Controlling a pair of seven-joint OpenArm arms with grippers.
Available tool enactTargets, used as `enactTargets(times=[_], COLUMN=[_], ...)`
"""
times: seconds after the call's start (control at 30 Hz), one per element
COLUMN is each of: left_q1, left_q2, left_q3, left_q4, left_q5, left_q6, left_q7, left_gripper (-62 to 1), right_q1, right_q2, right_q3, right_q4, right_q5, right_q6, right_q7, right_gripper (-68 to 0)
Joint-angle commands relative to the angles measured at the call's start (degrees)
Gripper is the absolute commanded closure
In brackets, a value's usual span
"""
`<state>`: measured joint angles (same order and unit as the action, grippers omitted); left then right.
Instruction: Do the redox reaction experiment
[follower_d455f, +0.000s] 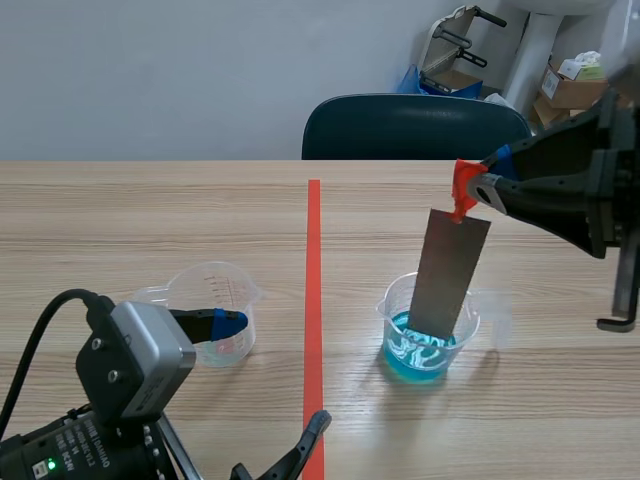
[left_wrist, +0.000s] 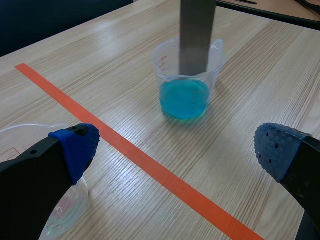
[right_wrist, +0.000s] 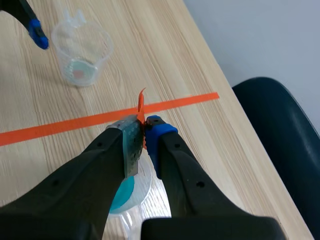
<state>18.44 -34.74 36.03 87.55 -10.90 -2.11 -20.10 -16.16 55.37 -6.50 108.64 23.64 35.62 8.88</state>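
A grey metal strip with an orange-red tape tab on top stands tilted in a clear beaker of blue liquid, its lower end in the liquid. My right gripper is shut on the tab end, which the right wrist view shows pinched at the gripper above the beaker. Across the tape line sits a clear beaker with a little clear liquid in it. My left gripper is open beside that beaker. It faces the blue beaker and strip.
An orange-red tape line runs down the table's middle between the two beakers. A dark blue chair stands behind the far table edge, with cardboard boxes at the back right.
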Motion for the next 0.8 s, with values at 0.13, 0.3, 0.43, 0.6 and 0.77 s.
enactTargets(times=[0.13, 0.3, 0.43, 0.6, 0.77], left_q1=[0.5, 0.5, 0.5, 0.5, 0.5], left_q2=[0.3, 0.3, 0.3, 0.3, 0.3], left_q3=[0.2, 0.2, 0.2, 0.2, 0.2], left_q4=[1.8, 1.8, 1.8, 1.8, 1.8], left_q5=[-0.2, -0.2, -0.2, -0.2, -0.2], left_q6=[-0.1, -0.1, -0.1, -0.1, -0.1], left_q7=[-1.1, -1.1, -1.1, -1.1, -1.1], left_gripper=[-62.3, -62.3, -62.3, -62.3, -62.3], right_q1=[0.6, 0.6, 0.6, 0.8, 0.8], right_q2=[-1.6, -3.1, -4.3, -6.2, -8.1], right_q3=[-0.1, -1.2, -2.2, -2.7, -2.8], right_q4=[-3.4, -6.2, -8.4, -11.3, -13.3], right_q5=[-1.9, -4.7, -7.7, -11.6, -15.3], right_q6=[0.3, 0.5, 0.5, 0.5, 0.4], right_q7=[4.5, 7.8, 11.1, 15.5, 18.1], right_gripper=[-0.8, -0.8, -0.8, -0.8, -0.8])
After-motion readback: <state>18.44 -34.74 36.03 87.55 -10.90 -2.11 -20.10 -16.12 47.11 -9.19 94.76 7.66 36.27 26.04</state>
